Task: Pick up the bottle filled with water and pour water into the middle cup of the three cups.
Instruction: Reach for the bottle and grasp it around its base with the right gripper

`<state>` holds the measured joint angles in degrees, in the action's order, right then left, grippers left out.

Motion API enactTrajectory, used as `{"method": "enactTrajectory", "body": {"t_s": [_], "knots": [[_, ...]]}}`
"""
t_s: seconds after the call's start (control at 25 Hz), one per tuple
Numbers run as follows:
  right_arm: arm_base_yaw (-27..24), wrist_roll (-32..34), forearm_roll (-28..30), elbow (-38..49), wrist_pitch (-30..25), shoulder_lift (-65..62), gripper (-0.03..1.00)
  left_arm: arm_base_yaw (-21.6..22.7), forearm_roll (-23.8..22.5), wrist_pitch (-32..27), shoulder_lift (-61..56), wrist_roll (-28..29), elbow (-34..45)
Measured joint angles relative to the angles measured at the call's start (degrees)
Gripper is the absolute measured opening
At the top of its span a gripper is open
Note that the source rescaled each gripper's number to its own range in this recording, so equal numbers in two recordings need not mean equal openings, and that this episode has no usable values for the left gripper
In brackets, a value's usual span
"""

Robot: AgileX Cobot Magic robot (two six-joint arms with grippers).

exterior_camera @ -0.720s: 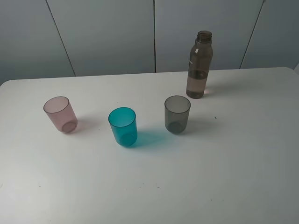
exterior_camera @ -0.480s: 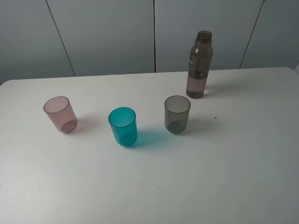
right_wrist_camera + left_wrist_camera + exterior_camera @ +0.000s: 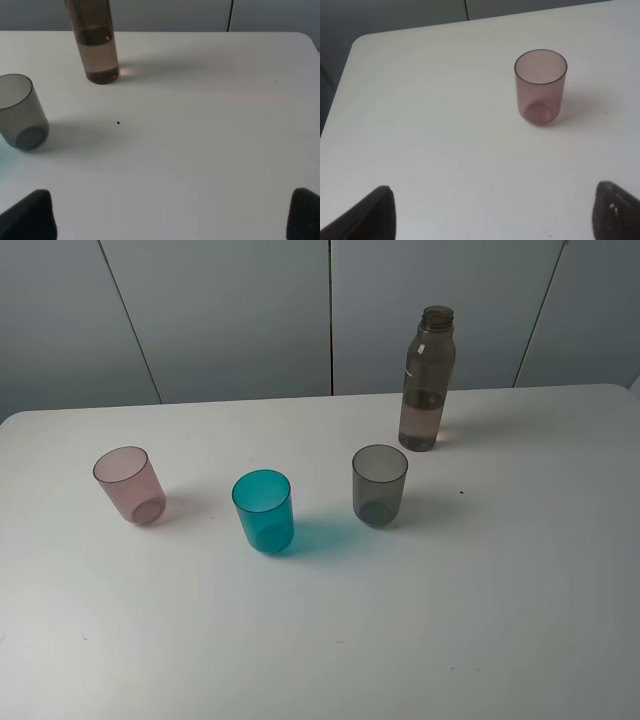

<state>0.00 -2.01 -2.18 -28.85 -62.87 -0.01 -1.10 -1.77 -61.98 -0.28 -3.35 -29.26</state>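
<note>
Your bottle (image 3: 428, 380) stands upright, its long axis vertical, uncapped and with water in its lower part. It sits near the far edge of the tabletop (image 3: 480, 590), at about 1 o'clock in the high view. The grey cup (image 3: 379, 485) is near it at the bottle's 7 o'clock. The teal cup (image 3: 264, 511), your target, is farther off at 8 o'clock, and the pink cup (image 3: 130, 485) is last in the row.

Your right pincer (image 3: 167, 220) is spread wide and holds nothing. The bottle (image 3: 95, 45) lies ahead of it at roughly 11 o'clock, with a bare path between. Your left pincer (image 3: 492, 215) is also spread and empty, and faces only the pink cup. The right arm looks nearer, so reach with that one and grip the bottle from the side.
</note>
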Motion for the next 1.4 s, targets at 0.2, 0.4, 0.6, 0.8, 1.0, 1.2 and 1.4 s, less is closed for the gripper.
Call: {"method": "enactTrajectory", "body": {"t_s": [0.2, 0.4, 0.6, 0.8, 1.0, 1.2, 1.4], "knots": [[0.00, 0.00, 0.00, 0.00, 0.00, 0.00, 1.00, 0.00, 0.00, 0.00, 0.00, 0.00, 0.00], [0.00, 0.00, 0.00, 0.00, 0.00, 0.00, 1.00, 0.00, 0.00, 0.00, 0.00, 0.00, 0.00], [0.00, 0.00, 0.00, 0.00, 0.00, 0.00, 1.00, 0.00, 0.00, 0.00, 0.00, 0.00, 0.00], [0.00, 0.00, 0.00, 0.00, 0.00, 0.00, 1.00, 0.00, 0.00, 0.00, 0.00, 0.00, 0.00], [0.00, 0.00, -0.60, 0.00, 0.00, 0.60, 1.00, 0.00, 0.00, 0.00, 0.00, 0.00, 0.00], [0.00, -0.22, -2.20, -3.66, 1.37, 9.98, 1.00, 0.00, 0.00, 0.00, 0.00, 0.00, 0.00], [0.00, -0.59, -3.20, -9.58, 9.69, 22.16, 1.00, 0.00, 0.00, 0.00, 0.00, 0.00, 0.00]]}}
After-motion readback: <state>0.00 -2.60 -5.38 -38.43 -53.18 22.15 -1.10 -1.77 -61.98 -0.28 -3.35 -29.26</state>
